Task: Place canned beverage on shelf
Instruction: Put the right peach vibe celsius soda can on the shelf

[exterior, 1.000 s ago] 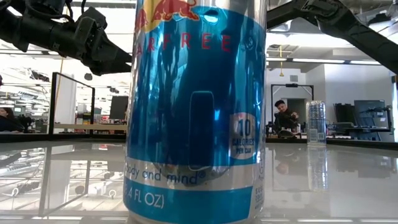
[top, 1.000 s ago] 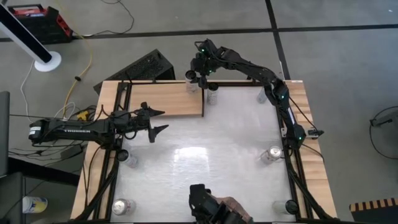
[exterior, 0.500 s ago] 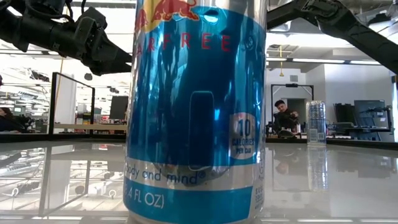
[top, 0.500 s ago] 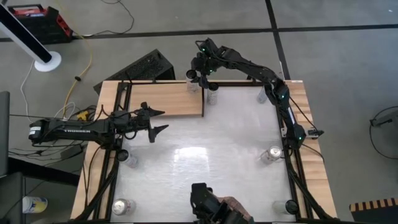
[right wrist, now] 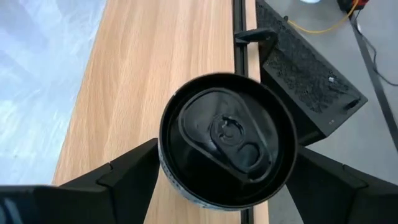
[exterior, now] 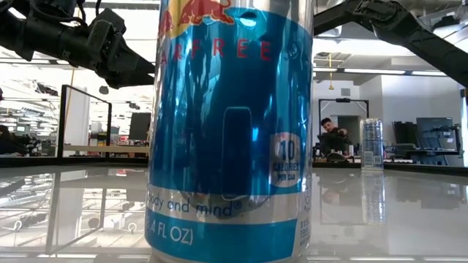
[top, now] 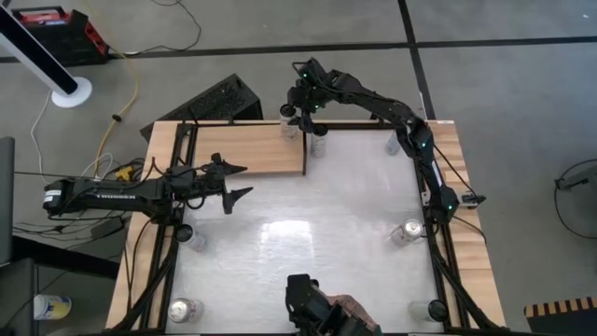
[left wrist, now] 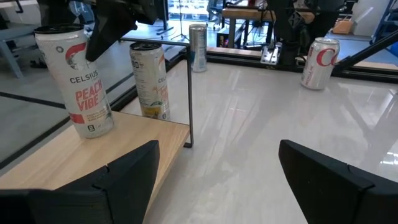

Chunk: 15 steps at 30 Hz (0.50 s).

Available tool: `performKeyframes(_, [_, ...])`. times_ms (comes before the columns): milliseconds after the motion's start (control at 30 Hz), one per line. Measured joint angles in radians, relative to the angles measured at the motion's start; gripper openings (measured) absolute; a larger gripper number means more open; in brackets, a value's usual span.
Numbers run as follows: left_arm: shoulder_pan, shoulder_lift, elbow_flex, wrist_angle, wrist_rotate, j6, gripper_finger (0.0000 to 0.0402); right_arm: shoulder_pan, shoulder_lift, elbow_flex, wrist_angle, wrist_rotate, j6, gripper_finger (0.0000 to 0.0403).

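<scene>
Can: white slim aluminium can with pink "Peach Vibe" lettering and a black lid (left wrist: 73,81). It stands upright on the shelf, a flat board of pale natural wood (top: 242,149) at the far side of the glossy white surface (top: 308,215). Position: near the shelf's right end and close to its far edge. The right wrist view looks straight down on the black lid, with wood on one side and the dark frame rail on the other.

Right gripper (top: 295,114): directly over the can and straddling its top. It is open and has let go of the can.

Change over the last second: none visible from overhead. Both arms and the can are where they were half a second and a second ago. The can's base looks flat on the wood and there is no tilt.

Judgement: the carry is finished and the task is past the release. What remains is a straight lift. The can is tall and narrow and sits near the board's edge, so any sideways drag on the way up could tip it off the back.

Left gripper (top: 244,181): waits over the shelf's near left corner, spread wide, nothing between its fingers.

Around it: a second slim can, pale with yellow print (top: 318,145), stands on the white surface just beside the shelf's right edge. A tall blue and silver can (exterior: 230,124) stands right in front of the low camera.
</scene>
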Motion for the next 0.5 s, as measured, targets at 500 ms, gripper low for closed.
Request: performKeyframes(500, [0.0,0.0,0.0,-0.002,0.0,0.0,0.0318,0.018,-0.002,0.166,-0.129,0.063,-0.002,0.0344])
